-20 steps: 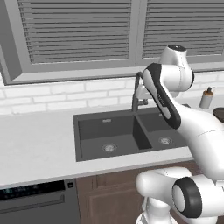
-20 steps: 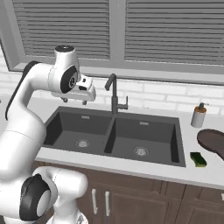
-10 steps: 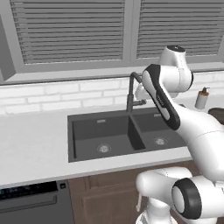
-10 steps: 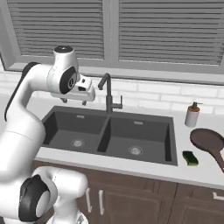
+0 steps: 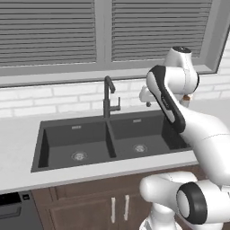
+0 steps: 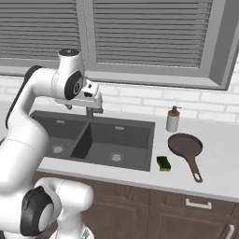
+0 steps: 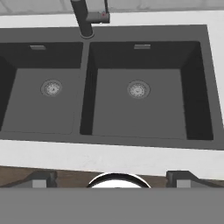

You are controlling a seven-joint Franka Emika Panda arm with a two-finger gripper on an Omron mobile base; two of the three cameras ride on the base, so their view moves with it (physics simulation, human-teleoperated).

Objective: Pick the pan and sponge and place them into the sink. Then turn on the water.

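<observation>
Change: both base views are shifted to the right along the counter compared with the earlier pictures, so the base was driven; the pan is now seen whole, where before only its edge was seen. The arm's pose looks much the same.
Gripper: the gripper (image 6: 88,99) is held high above the sink, just in front of the faucet in the right base view. In the hand view the finger tips (image 7: 43,178) are seen wide apart at the bottom edge, with nothing between them.
Sink: the sink (image 7: 87,52) lies directly below the gripper. Both basins and their round silver drains are seen in the hand view, and nothing is seen inside them.
Faucet: the faucet (image 5: 108,96) stands behind the divider of the two basins, just beyond the gripper. No stream is seen from it.
Sponge: the sponge (image 6: 163,163) lies on the counter (image 6: 219,154) to the right of the gripper and lower, just beside the right edge of the sink, near the front edge of the counter.
Soap bottle: the soap bottle (image 6: 173,119) stands farther right of the gripper, behind the pan, near the wall.
Pan: the pan (image 6: 186,145) rests flat on the counter, well apart from the gripper on its right side. Its handle points toward the front edge of the counter. The sponge is just beside it, on the sink side.
</observation>
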